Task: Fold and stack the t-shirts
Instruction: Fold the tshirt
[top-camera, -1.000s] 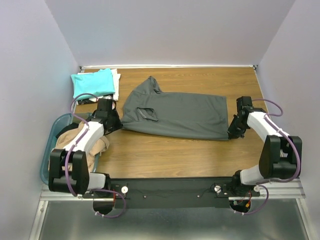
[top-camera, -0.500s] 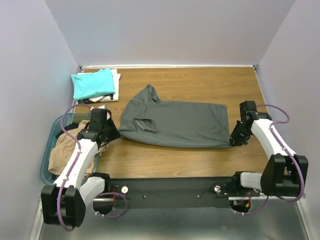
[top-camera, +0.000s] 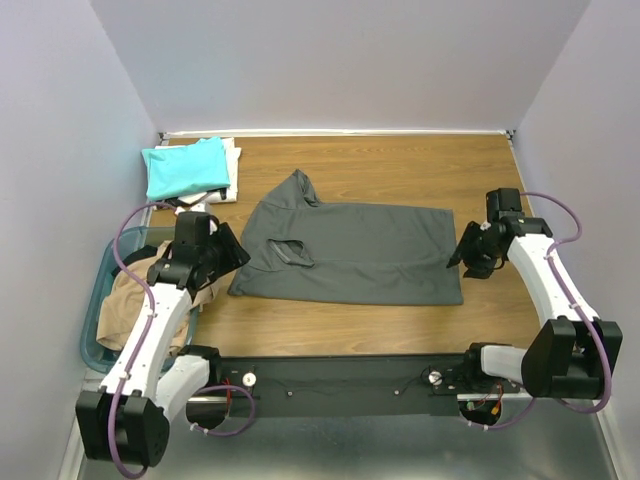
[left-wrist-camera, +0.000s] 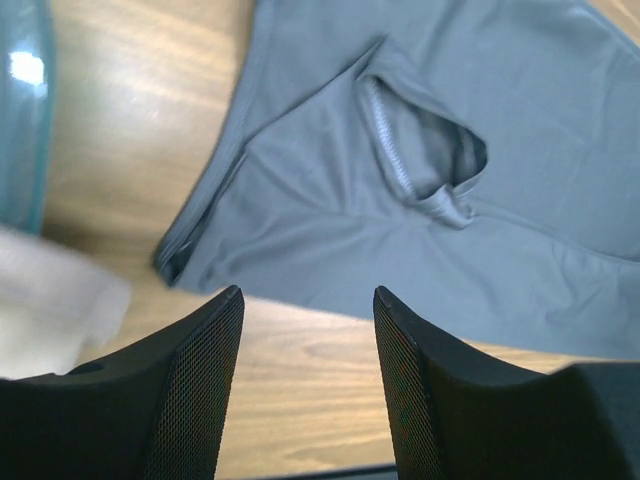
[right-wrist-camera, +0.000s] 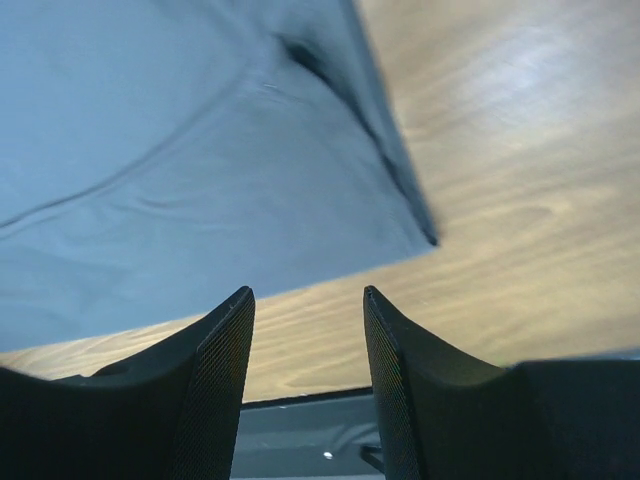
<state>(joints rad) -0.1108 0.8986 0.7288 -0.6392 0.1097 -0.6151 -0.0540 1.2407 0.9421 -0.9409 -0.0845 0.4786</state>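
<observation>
Grey t-shirt (top-camera: 350, 255) lies spread on the table (top-camera: 420, 160). At its left edge the left gripper (left-wrist-camera: 308, 300) gapes empty; at its right hem corner the right gripper (right-wrist-camera: 308, 300) does too. Pinching one layer only could skew the fold. Left of it sit the teal t-shirt (top-camera: 185, 166) and the basket (top-camera: 92, 310) holding the tan t-shirt (top-camera: 125, 305); neither obstructs.

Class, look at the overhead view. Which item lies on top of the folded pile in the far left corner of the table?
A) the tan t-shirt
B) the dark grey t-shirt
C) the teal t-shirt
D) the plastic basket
C: the teal t-shirt lies folded on top of a white t-shirt in that corner, while the dark grey t-shirt is spread out mid-table.
</observation>
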